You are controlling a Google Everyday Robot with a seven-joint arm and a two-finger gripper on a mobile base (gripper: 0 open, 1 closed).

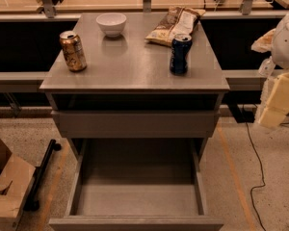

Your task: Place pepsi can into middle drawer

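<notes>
The pepsi can (180, 54), dark blue with a silver top, stands upright on the right side of the grey cabinet top (135, 66). The middle drawer (137, 198) is pulled out wide below, and its flat floor holds nothing. My gripper (275, 102) shows as pale cream parts at the right edge of the camera view. It hangs beside the cabinet, to the right of the can and higher, apart from it and holding nothing that I can see.
A gold-brown can (72, 50) stands at the left of the top. A white bowl (111, 23) and a snack bag (176, 25) lie at the back. A plain grey drawer front (135, 124) sits above the open drawer. A cardboard box (7, 186) is on the floor at left, and a black cable (253, 143) at right.
</notes>
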